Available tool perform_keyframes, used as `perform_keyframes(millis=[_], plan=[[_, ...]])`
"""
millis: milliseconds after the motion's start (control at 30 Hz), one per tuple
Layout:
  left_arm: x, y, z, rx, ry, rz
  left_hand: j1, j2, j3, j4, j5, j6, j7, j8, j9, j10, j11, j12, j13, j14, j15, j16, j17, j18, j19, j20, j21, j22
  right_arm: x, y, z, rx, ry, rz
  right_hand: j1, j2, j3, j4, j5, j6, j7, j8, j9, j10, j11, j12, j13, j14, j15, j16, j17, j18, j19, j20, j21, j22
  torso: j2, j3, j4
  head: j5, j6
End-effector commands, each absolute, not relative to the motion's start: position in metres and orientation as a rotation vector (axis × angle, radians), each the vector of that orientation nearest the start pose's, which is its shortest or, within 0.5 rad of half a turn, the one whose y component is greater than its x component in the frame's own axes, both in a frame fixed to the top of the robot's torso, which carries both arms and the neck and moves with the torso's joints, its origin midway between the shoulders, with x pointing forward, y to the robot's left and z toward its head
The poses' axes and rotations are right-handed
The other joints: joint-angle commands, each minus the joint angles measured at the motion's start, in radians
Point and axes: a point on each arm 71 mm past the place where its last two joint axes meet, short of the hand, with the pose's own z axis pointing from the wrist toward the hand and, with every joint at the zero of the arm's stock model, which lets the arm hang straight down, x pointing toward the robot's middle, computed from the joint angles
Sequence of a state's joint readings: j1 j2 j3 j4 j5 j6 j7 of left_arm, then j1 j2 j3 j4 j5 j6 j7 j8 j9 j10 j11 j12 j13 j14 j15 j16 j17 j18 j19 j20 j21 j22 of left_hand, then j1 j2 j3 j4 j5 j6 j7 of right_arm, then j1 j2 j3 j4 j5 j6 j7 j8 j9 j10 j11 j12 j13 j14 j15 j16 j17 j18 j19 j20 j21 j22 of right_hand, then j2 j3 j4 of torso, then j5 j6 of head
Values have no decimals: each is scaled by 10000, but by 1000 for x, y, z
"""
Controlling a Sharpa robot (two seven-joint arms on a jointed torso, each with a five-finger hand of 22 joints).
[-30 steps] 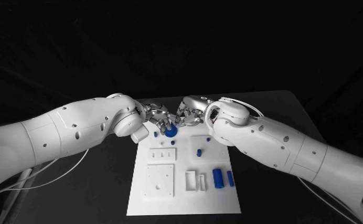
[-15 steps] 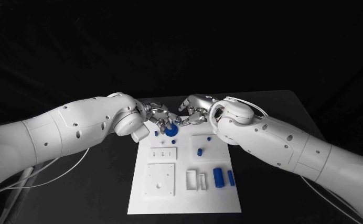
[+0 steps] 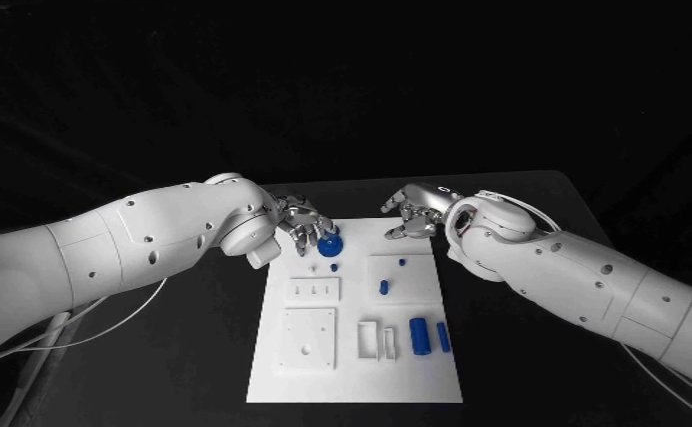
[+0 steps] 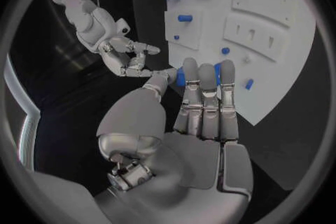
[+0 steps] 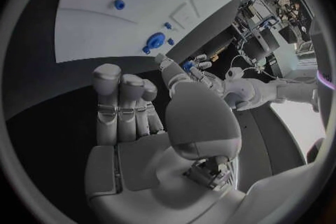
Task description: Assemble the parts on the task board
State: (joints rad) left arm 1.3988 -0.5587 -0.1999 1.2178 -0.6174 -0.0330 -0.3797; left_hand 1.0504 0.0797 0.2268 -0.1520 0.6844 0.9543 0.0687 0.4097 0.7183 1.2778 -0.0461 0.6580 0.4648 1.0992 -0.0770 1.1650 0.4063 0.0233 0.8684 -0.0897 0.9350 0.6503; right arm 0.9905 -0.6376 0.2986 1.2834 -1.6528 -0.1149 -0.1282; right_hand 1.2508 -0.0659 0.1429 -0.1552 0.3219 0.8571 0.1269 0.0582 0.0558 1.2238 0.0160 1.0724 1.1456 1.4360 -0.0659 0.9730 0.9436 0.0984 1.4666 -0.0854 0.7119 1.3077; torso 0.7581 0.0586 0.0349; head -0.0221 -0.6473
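Note:
The white task board (image 3: 361, 372) lies in the middle of the black table. At its far edge my left hand (image 3: 300, 225) pinches a small blue piece between thumb and fingers, beside a round blue part; blue shows behind those fingers (image 4: 181, 75). My right hand (image 3: 415, 215) hovers over the board's far right corner, a short way from the part, holding nothing, with its fingers (image 5: 122, 101) side by side and the thumb apart. On the board lie a blue peg (image 3: 382, 287), two small blue pieces (image 3: 400, 265) (image 3: 335, 267) and two blue cylinders (image 3: 420, 335).
White raised blocks (image 3: 365, 340) and a slotted plate (image 3: 310, 292) stand on the board's near half. Black table top (image 3: 534, 247) lies open on both sides of the board. Both white forearms slant in over the board's far corners.
My right hand has drawn back to the right, away from the round blue part, which it met together with the left hand. The left hand stays at the part.

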Motion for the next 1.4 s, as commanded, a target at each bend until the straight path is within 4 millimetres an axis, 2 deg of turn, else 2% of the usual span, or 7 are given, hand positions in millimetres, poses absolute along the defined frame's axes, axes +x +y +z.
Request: perform_keyframes(millis=[33,133,167,200,400,1033,1400], plan=[[545,161,-189,-4965,22024,-5686,-126,-13,1209,-1274,69,573,-481,-120,1719,112,-17,-22,15,113,2,-16,21,70,50,-53,42,8,528,-188,-200,-513,16736,6328,-39,-15,163,-10,84,152,1,-18,12,-50,-30,62,-29,9,33,4,7,71,550,40,-12,788,-17,15,-6,46,-51],[544,162,-189,-4808,22063,-5338,-287,-35,1418,-1318,-54,692,-523,-149,1762,221,-56,-66,11,223,-38,-53,30,81,137,-88,54,-6,531,-203,-199,150,16502,6336,-75,-75,381,-53,122,147,-4,-15,13,-57,-39,51,-67,18,26,-7,5,76,548,32,-32,779,-20,2,14,63,-99],[544,162,-190,-4743,22077,-5211,-112,-260,2153,-1311,-1342,725,-495,-235,1706,219,-82,-152,-23,242,-98,-101,23,116,136,-151,90,21,532,-207,-199,362,16412,6344,-72,-83,409,-62,136,154,0,-14,14,-63,-38,42,-78,14,26,-12,3,77,552,32,-31,778,-14,-3,23,72,-110],[543,162,-190,-4679,22090,-5083,-504,-559,3158,-1238,-1636,913,-515,-290,1656,370,-73,-177,-32,343,-69,-137,29,117,174,-127,172,68,533,-212,-198,562,16314,6350,-71,-83,411,-63,136,154,0,-14,14,-63,-38,41,-79,14,26,-13,3,77,552,32,-31,778,-23,1,22,94,-151],[541,165,-194,-4310,21979,-4256,-654,-738,3413,-1127,-1651,1172,-618,-397,1841,681,-159,-350,17,596,-137,-306,146,83,426,-180,-37,-22,544,-228,-187,1498,15778,6298,-107,-139,571,-59,236,195,-3,-15,14,-44,-43,60,-90,22,21,-10,15,81,553,30,-14,783,-29,30,36,159,-334],[521,160,-250,-3266,22177,-3233,-671,-898,3503,-1115,-1582,1646,-684,-1023,2135,1059,-217,-853,246,953,-212,-801,613,1,1199,-276,-1575,1482,562,-240,-169,2611,14598,6355,-172,-226,792,-99,670,225,-7,-11,17,-29,-57,71,-88,29,11,0,38,97,551,23,5,780,9,-12,59,117,-596],[512,159,-272,-3103,22357,-3074,-647,-887,3483,-1137,-1626,1597,-683,-860,1976,1045,-208,-827,273,957,-207,-834,649,-74,2291,-273,-4671,4933,561,-232,-165,2595,14537,6596,-205,-233,824,-87,679,217,-7,-12,16,-60,-57,17,-131,20,11,-54,-7,99,547,25,-51,758,-7,-5,75,48,-673]])
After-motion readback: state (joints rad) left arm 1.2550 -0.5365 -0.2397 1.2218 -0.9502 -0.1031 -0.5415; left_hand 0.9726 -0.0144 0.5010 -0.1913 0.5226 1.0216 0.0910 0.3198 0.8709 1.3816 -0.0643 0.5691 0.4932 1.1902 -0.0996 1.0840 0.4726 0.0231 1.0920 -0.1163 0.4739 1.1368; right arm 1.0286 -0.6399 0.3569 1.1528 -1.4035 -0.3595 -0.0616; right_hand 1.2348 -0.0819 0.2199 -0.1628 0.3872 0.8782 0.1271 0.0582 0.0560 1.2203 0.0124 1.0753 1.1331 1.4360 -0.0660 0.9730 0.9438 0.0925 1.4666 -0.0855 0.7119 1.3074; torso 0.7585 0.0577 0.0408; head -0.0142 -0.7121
